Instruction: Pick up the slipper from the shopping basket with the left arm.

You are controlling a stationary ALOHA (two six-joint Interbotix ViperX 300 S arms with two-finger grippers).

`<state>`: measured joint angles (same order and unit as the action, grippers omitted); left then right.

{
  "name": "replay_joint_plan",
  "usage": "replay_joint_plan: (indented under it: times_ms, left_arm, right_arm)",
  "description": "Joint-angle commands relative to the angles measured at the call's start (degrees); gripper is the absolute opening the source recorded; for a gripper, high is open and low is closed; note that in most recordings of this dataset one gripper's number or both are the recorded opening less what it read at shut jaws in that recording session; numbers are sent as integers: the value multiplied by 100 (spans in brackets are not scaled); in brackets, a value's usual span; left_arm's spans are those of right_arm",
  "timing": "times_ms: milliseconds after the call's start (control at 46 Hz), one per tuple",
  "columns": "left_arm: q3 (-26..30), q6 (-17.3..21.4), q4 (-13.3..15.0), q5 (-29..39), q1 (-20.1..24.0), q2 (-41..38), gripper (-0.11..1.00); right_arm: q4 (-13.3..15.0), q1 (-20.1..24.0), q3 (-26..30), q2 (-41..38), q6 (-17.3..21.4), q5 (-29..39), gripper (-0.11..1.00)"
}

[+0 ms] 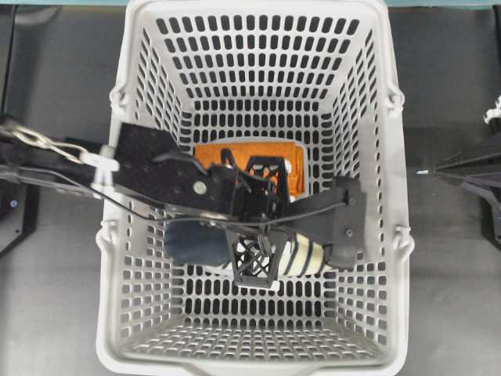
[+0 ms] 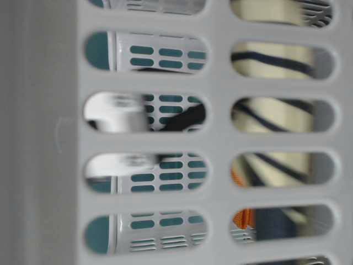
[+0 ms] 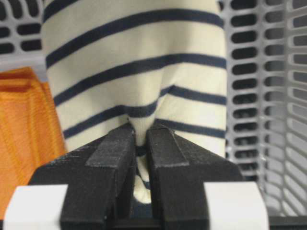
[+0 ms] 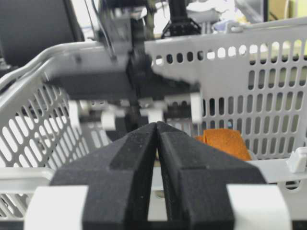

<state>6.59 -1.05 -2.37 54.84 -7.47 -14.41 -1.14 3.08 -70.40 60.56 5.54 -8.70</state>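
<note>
**A:** Overhead first: the shopping basket (image 1: 258, 188) fills most of the dark worktop (image 1: 55, 86). The left arm (image 1: 156, 168) reaches over the rim from the left, and its gripper (image 1: 254, 227) is down in the middle of the basket, right on the slipper (image 1: 301, 257). An orange cloth (image 1: 215, 153) lies just behind, partly under the arm. The right gripper (image 1: 427, 171) sits outside the basket at the right edge.

**B:** And the low view?

**A:** Basically all basket wall (image 2: 215, 138), blurry. Through the slots you get striped cream slipper (image 2: 276, 113) and a sliver of orange (image 2: 242, 218).

**B:** Left wrist cam?

**A:** Clearest one. The left gripper (image 3: 141, 143) is nearly closed, pinching a fold of the striped upper (image 3: 139, 62). Orange cloth (image 3: 24, 129) beside it on the left, basket wall (image 3: 268, 96) on the right.

**B:** Right wrist?

**A:** The right gripper (image 4: 157, 132) has its fingers pressed together, holding nothing, pointing at the basket (image 4: 268, 76) from outside. Cluttered room behind, blurred.
</note>
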Motion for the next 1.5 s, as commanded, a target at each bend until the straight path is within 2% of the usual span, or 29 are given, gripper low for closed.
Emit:
replay_joint_plan:
  times_ms: [0, 130, 282, 456, 565, 717, 1477]
  left_arm:
    - [615, 0, -18, 659, 0, 211, 5]
    - [1538, -9, -18, 1819, -44, 185, 5]
    - [2593, -26, -26, 2742, -35, 26, 5]
    - [3524, -26, -26, 3340, -35, -246, 5]
    - [3911, -26, -26, 3683, -35, -439, 5]
    - [4122, -9, -26, 3841, -26, -536, 5]
    - [4122, -9, -26, 3885, -9, -615, 5]
  right_arm:
    - [-18, 18, 53, -35, 9, -26, 0]
    - [-18, 18, 62, -35, 9, -44, 0]
    - [-18, 18, 62, -26, 9, -44, 0]
    - [-18, 18, 62, -26, 9, -53, 0]
    - [-9, 18, 62, 0, 9, -35, 0]
    - [-18, 18, 70, 18, 9, -26, 0]
    - [-18, 18, 62, 35, 9, -26, 0]
